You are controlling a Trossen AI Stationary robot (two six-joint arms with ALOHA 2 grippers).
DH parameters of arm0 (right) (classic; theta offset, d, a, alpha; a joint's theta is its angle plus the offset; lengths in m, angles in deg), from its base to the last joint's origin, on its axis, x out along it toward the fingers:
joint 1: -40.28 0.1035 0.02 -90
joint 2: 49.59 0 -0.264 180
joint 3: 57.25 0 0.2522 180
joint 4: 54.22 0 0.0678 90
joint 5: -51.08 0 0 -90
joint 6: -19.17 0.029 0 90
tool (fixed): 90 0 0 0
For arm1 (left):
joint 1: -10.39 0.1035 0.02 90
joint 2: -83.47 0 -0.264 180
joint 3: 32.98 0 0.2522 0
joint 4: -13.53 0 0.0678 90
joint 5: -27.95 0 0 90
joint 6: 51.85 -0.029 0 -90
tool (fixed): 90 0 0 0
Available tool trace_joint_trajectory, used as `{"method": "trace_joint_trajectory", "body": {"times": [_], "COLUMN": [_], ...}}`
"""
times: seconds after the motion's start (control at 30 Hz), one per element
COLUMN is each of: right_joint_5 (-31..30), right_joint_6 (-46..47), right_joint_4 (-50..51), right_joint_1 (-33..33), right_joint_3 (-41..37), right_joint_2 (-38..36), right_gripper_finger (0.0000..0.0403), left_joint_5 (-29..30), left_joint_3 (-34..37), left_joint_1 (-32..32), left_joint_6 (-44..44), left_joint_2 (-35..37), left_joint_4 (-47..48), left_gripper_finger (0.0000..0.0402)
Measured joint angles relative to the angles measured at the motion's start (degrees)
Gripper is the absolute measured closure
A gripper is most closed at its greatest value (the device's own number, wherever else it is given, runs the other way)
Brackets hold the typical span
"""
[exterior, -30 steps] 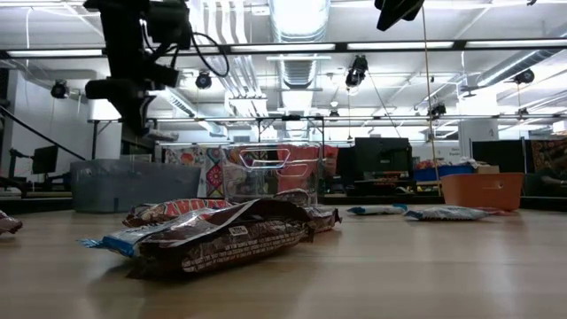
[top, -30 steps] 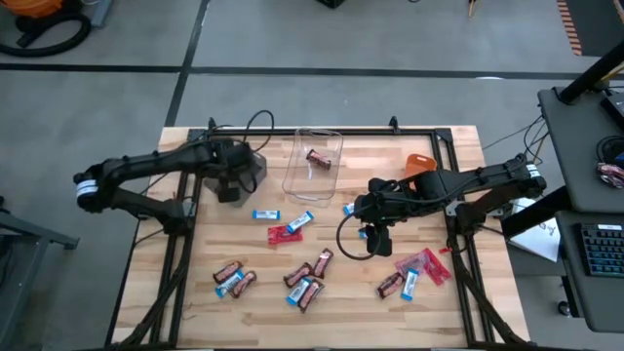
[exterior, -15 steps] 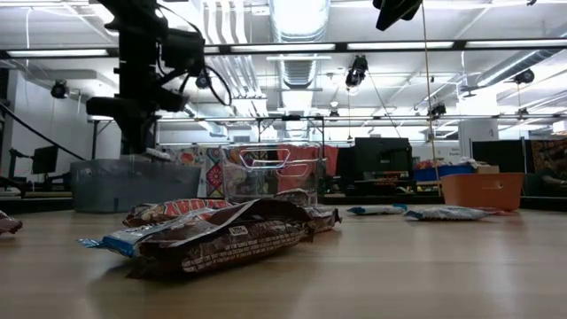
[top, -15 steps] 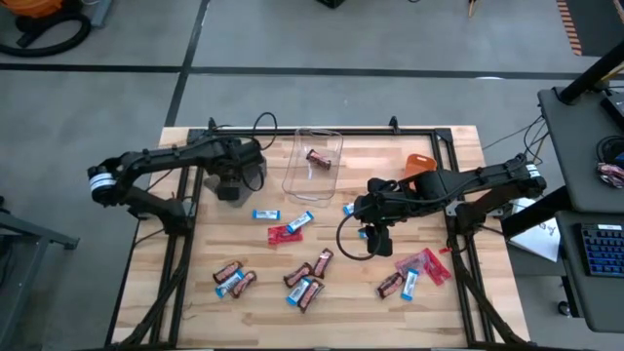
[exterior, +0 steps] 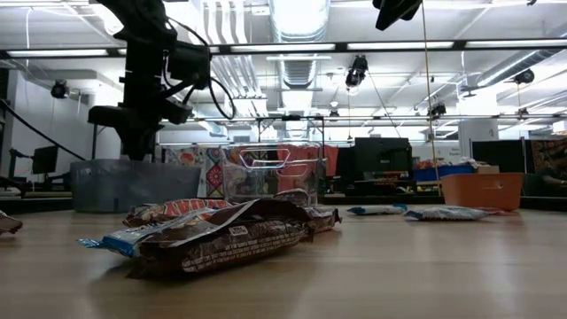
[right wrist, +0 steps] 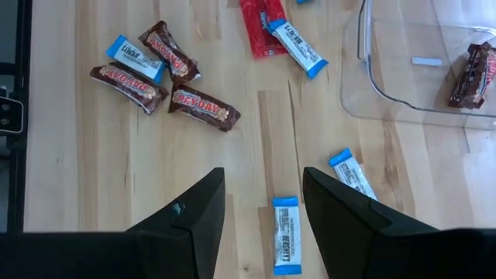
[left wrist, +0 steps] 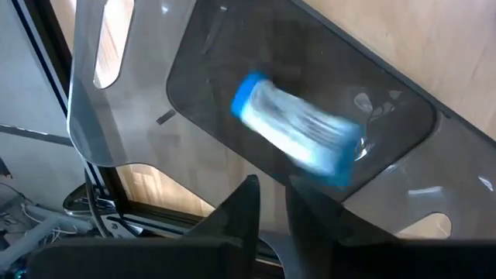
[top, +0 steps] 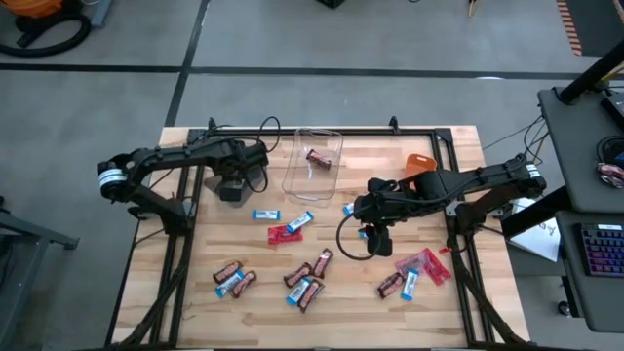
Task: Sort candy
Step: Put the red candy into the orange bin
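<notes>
Your left gripper [left wrist: 267, 205] hangs over the grey bin [top: 234, 175], jaws barely parted, a blue candy [left wrist: 298, 132] blurred inside, probably loose. Right gripper [right wrist: 263, 209] gapes over table candy [right wrist: 285, 244]. Workshop clutter behind.

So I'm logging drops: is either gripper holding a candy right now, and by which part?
Neither. The left gripper hangs over the grey bin, a blue-and-white bar loose below it. The right gripper is open above another blue-and-white bar on the table.
</notes>
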Motion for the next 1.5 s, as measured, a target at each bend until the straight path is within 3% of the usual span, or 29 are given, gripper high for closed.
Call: {"method": "trace_joint_trajectory", "body": {"times": [0.17, 0.4, 0.67, 0.8, 1.13, 1.5], "right_joint_5": [0.0, 0.0, 0.0, 0.0, 0.0, -0.2], "right_joint_6": [0.2, 1.0, 2.4, 5.7, 5.3, -0.3], "right_joint_4": [0.0, 0.0, 0.0, -0.1, 0.0, -0.7], "right_joint_1": [0.0, 0.0, 0.0, 0.0, 0.0, -0.1], "right_joint_3": [0.0, 0.0, -0.3, -1.4, -9.3, -15.7], "right_joint_2": [0.0, 0.0, 0.0, 0.0, 0.0, 0.0], "right_gripper_finger": [0.0236, 0.0236, 0.0236, 0.0236, 0.0236, 0.0236], "left_joint_5": [0.0, -1.0, -16.7, -17.2, -12.3, 1.0], "left_joint_3": [-0.3, -0.5, -0.2, 0.7, 9.2, 14.1], "left_joint_1": [0.0, -0.3, -1.0, -4.3, -21.3, -37.6], "left_joint_6": [1.1, 7.7, 23.2, 31.7, 41.6, 49.0], "left_joint_2": [0.3, 4.3, 15.4, 21.0, 31.6, 30.8], "left_joint_4": [0.5, 1.1, -5.3, -11.3, -33.5, -41.9], "left_gripper_finger": [0.0317, 0.0311, 0.0311, 0.0311, 0.0321, 0.0325]}}
